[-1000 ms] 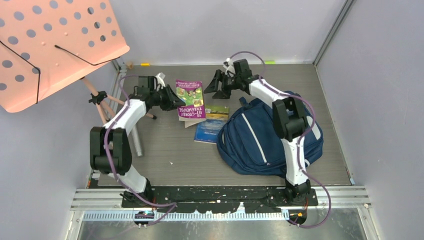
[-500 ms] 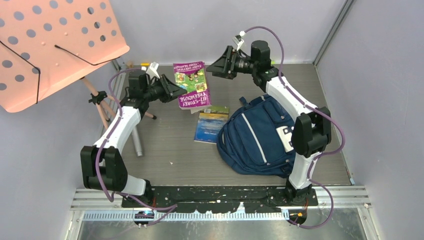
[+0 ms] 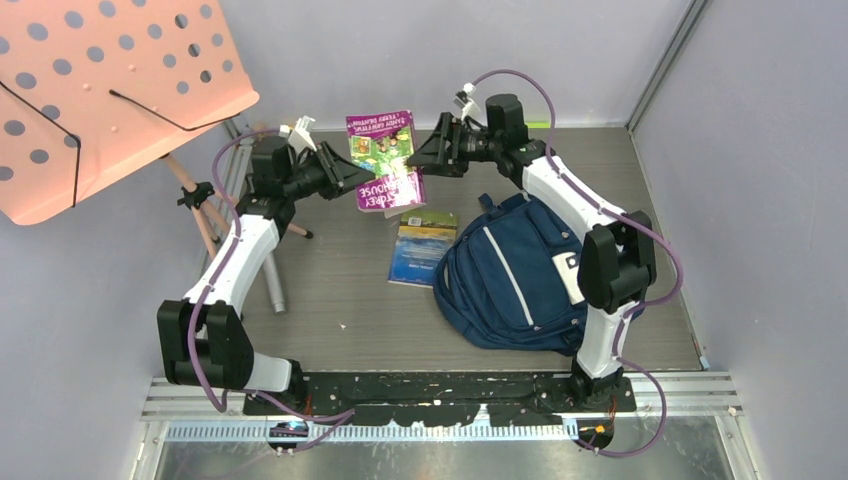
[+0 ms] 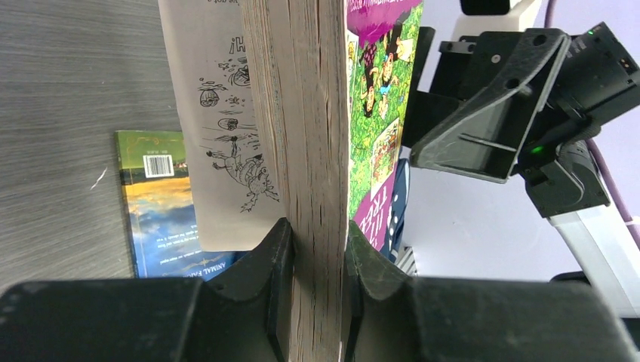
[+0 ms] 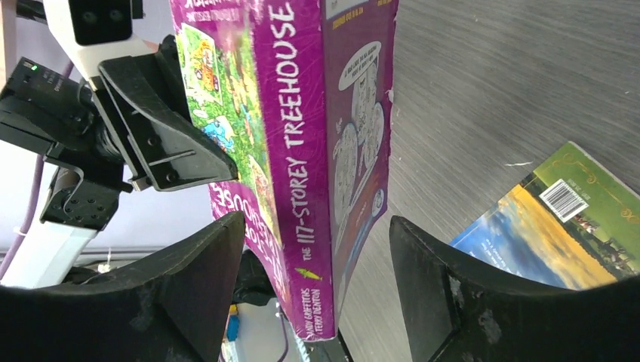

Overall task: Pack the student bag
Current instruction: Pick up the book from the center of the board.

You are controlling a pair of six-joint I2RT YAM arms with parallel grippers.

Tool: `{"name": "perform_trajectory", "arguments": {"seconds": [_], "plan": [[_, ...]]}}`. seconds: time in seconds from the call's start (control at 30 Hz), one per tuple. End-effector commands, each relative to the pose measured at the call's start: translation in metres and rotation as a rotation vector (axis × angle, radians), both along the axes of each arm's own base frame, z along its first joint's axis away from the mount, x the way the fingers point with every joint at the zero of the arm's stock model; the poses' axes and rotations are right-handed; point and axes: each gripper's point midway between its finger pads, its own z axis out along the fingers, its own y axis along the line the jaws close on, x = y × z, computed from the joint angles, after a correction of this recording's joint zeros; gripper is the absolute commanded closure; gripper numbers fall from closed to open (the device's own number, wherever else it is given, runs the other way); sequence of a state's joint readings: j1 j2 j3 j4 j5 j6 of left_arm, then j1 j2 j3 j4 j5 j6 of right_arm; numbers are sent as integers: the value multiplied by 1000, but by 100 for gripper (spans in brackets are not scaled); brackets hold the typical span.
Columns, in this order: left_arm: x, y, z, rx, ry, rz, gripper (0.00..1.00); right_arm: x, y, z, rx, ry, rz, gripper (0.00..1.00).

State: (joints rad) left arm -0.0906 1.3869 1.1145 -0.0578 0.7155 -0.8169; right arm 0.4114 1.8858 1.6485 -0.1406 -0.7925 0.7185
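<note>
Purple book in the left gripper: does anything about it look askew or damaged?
Yes. The left gripper pinches the purple book by its page block, but one outer leaf with drawings splays outside the fingers, hanging free and slightly curled.

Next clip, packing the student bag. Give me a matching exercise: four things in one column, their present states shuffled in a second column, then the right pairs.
Things
1. left gripper
2. right gripper
3. purple book
4. blue-green book

States
A. open, one finger on each side of the raised book, not gripping it
B. lying flat on the table beside the student bag
C. shut on a book's page edge
D. held in the air above the table

Pairs: 1-C, 2-A, 3-D, 4-B
</note>
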Motion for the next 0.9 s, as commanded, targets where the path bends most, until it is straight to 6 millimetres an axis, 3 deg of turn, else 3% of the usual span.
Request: {"name": "perform_trajectory", "arguments": {"seconds": [0.0, 0.1, 0.17, 0.2, 0.23, 0.27, 0.33, 0.43, 0.5, 0.63, 0.87], "plan": [[-9, -8, 70, -47, -225, -69, 100, -9, 21, 14, 28, -43, 90, 25], [-12, -11, 72, -56, -237, -86, 100, -16, 36, 29, 63, -64, 140, 28], [-13, -12, 76, -61, -254, -88, 100, -17, 44, 39, 94, -78, 144, 41], [-13, -12, 77, -64, -258, -90, 100, -16, 46, 44, 107, -88, 137, 56], [-13, -12, 77, -65, -260, -91, 100, -13, 47, 53, 140, -104, 122, 63], [-13, -12, 78, -65, -258, -89, 100, -11, 46, 62, 154, -122, 102, 79], [-12, -11, 77, -72, -250, -80, 83, -9, 43, 80, 184, -156, 69, 96], [-10, -9, 80, -81, -245, -65, 43, -11, 35, 112, 218, -225, 47, 99], [-9, -7, 85, -83, -253, -55, 29, -16, 31, 132, 238, -263, 53, 99], [-10, -10, 99, -115, -273, -69, 16, -33, 26, 169, 277, -311, 107, 99], [-14, -18, 121, -196, -297, -143, 10, -67, 19, 232, 427, -371, 192, 99]]}}
